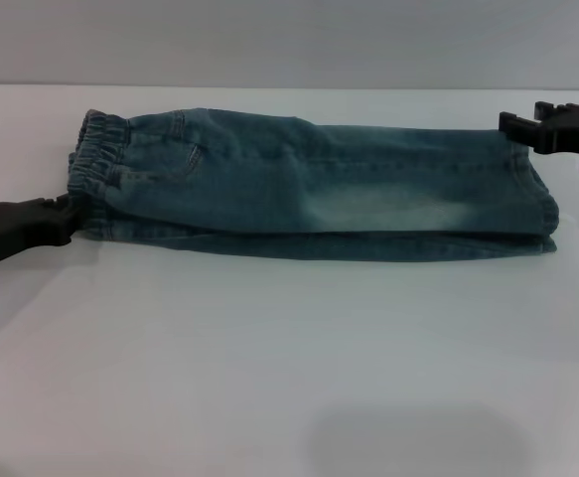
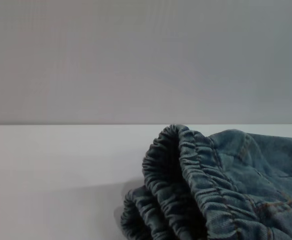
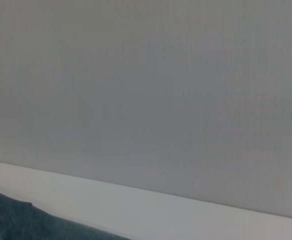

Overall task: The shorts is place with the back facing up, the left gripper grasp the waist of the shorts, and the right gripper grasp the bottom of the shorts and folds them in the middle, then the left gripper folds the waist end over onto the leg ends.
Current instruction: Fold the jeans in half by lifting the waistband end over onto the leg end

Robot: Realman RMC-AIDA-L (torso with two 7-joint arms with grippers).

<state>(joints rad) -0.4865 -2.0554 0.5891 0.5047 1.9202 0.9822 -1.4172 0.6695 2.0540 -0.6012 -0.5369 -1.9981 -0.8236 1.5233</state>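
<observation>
The blue denim shorts [image 1: 309, 184] lie folded lengthwise in a long strip across the white table. The waist of the shorts [image 1: 97, 159], a gathered elastic band, is at the left end and fills the lower right of the left wrist view [image 2: 186, 185]. The bottom of the shorts [image 1: 542, 204], both leg ends stacked, is at the right end. My left gripper [image 1: 63, 214] sits low at the near corner of the waist, touching it. My right gripper [image 1: 522, 119] hovers open just off the far corner of the leg ends, holding nothing. A dark strip of denim [image 3: 15, 222] shows in the right wrist view.
White table [image 1: 289, 368] spreads wide in front of the shorts, with a narrower band behind them up to a grey wall [image 1: 289, 40]. A faint shadow lies on the near table surface.
</observation>
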